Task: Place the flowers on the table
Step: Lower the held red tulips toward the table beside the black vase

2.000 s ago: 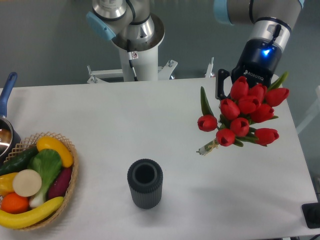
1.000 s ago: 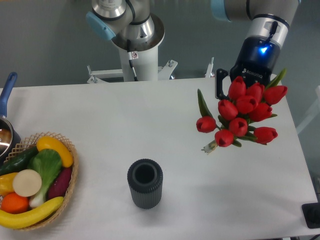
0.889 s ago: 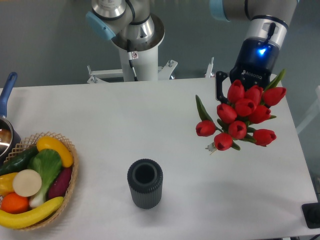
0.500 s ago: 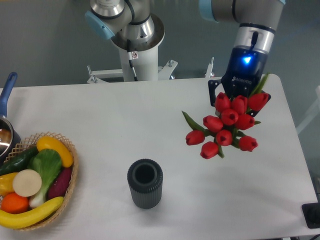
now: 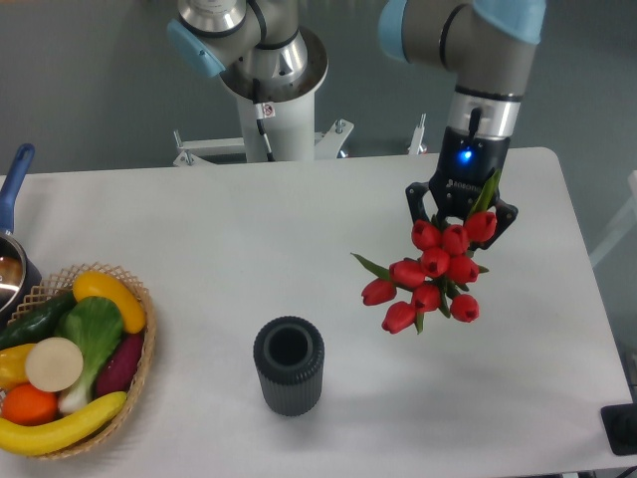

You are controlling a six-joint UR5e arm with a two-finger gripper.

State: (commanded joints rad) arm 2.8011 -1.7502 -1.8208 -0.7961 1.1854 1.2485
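The flowers (image 5: 430,271) are a bunch of red tulips with green leaves, held in the air above the right half of the white table (image 5: 249,229), blooms toward the camera. My gripper (image 5: 461,211) is shut on the bunch from above; its fingers are mostly hidden behind the blooms and leaves. The stems do not show from this angle. The bunch hangs to the right of and behind the dark ribbed vase (image 5: 289,365).
The dark vase stands upright and empty near the table's front middle. A wicker basket of colourful vegetables (image 5: 68,358) sits at the front left. A pot with a blue handle (image 5: 14,214) is at the left edge. The robot's base (image 5: 274,95) stands behind the table.
My gripper has carried the flowers leftward and somewhat lower, from the table's right edge toward its middle right. The bunch has turned so its stems no longer show.
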